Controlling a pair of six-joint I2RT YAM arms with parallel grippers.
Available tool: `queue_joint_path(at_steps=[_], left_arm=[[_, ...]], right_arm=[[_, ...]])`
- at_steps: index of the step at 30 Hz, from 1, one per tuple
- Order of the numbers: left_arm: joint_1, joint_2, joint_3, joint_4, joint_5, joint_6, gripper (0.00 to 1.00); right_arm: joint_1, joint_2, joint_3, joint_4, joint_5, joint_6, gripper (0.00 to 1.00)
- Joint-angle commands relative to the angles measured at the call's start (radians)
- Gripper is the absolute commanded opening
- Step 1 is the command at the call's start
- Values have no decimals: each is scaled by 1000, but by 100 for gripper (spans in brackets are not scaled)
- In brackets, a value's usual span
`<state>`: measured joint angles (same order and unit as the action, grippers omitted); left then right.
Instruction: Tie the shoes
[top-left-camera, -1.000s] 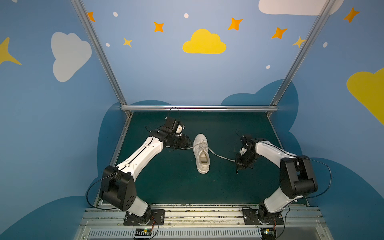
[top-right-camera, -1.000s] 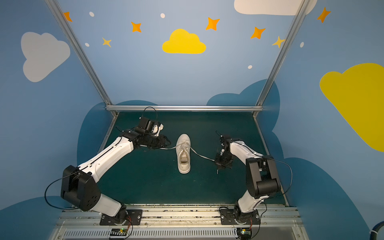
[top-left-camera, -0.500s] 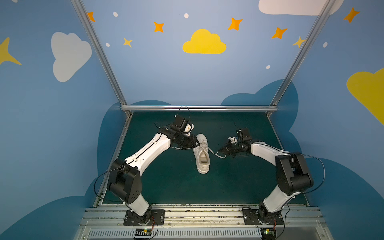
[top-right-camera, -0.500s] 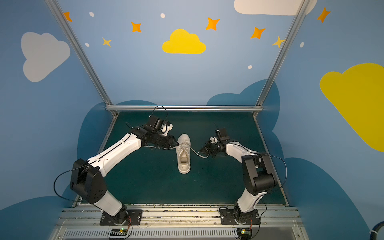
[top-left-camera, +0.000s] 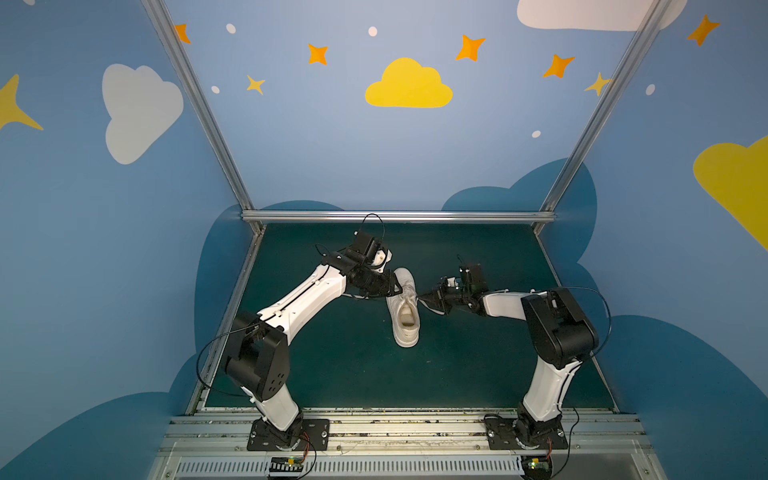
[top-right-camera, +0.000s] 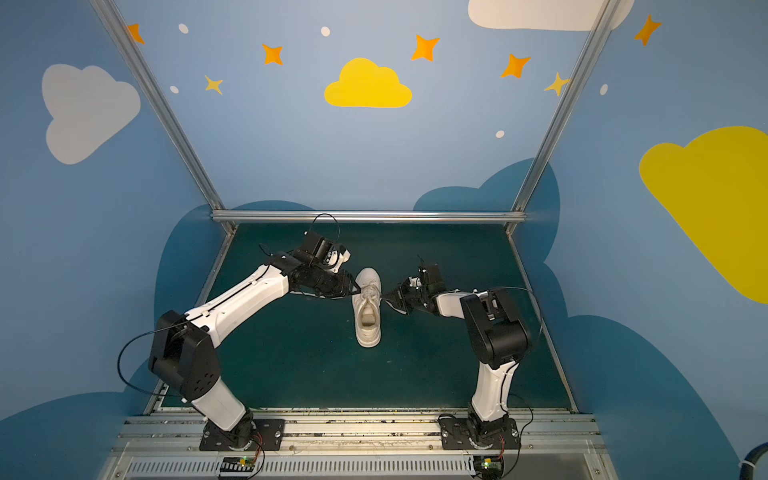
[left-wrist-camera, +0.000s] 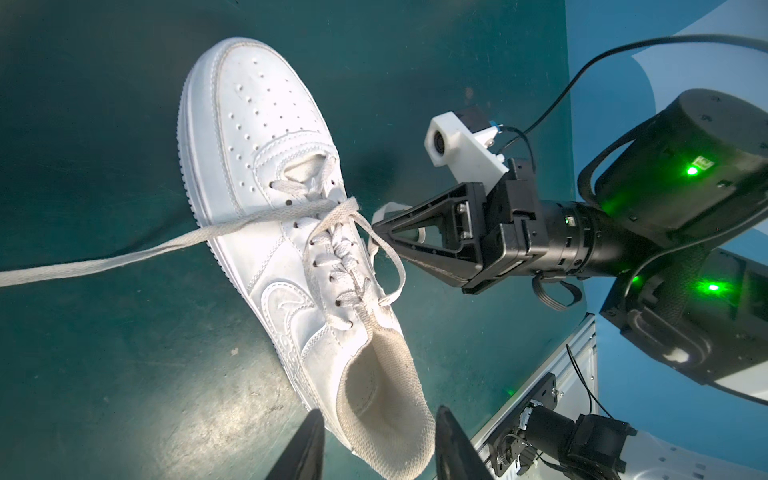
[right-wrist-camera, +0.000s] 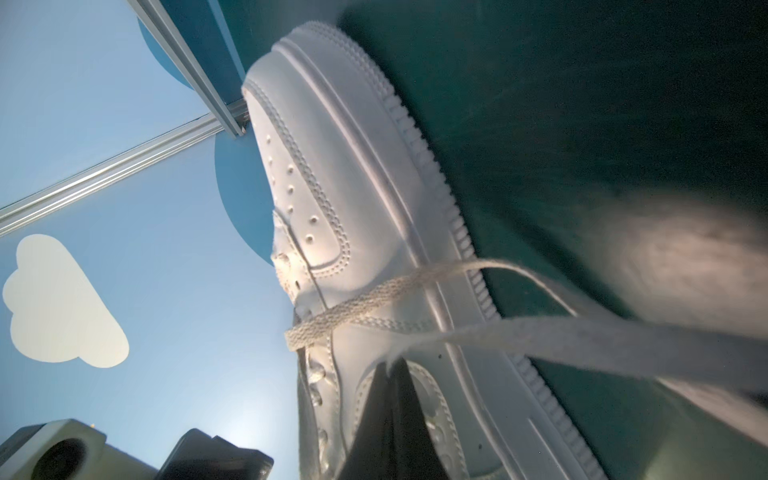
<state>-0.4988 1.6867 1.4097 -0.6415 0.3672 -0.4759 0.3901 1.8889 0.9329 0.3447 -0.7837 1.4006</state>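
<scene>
white leather low-top sneaker (top-left-camera: 405, 309) flat on dark green mat (top-left-camera: 332, 365) mid-table, toe toward back wall, right gripper (left-wrist-camera: 377, 224) pinched tight on flat white lace (left-wrist-camera: 399, 266) beside eyelets, left gripper (left-wrist-camera: 379, 415) half spread above laces, gripping nothing, second lace (left-wrist-camera: 124, 258) trailing across mat

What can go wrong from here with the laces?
1. The right claw is shut on a lace close beside the shoe. Nothing visibly pins the shoe, so a pull may drag or tip it.
2. The left claw is open, holding nothing. The other lace trails loose across the shoe, so the crossing may slacken.
</scene>
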Motion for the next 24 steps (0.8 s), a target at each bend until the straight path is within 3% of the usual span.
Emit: queue_joint_path(at_steps=[1,14,24], left_arm=[[-3,13,23,2,17,4,44],[-3,36,20,21,35,-7,42],[-3,65,23,62,67,-28,36]], right_arm=[[15,16,36,68,-35,36,0],[36,6,71,53,-73,24,0],[38,5,61,162,-110,81,0]])
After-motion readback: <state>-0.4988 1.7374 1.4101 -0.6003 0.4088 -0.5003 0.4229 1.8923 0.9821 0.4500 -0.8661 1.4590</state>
